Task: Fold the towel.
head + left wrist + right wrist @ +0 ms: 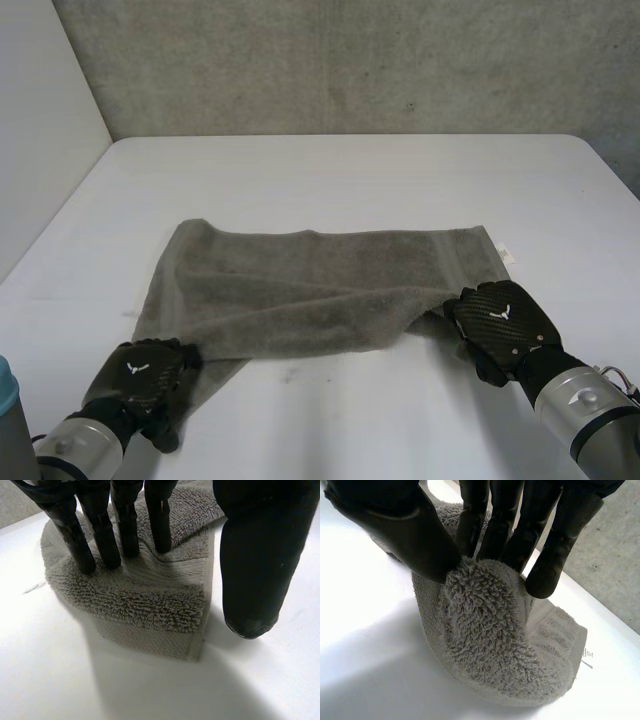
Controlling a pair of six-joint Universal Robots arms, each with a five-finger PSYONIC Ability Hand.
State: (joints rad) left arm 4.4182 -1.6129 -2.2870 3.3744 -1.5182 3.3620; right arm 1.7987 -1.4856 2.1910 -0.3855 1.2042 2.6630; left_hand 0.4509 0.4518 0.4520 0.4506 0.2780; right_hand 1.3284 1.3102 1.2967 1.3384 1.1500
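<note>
While left hand [145,380] presses a corner [192,642] (no grip), right hand [505,325] pinches towel [320,285].

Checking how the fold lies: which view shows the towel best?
Head view: the whole towel lies across the table. Each wrist view shows one corner: pressed under the left hand, pinched in the right hand.

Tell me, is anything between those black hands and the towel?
Nothing visible. The right hand pinches one near corner of the towel, and the left hand rests its fingers on the other near corner.
</note>
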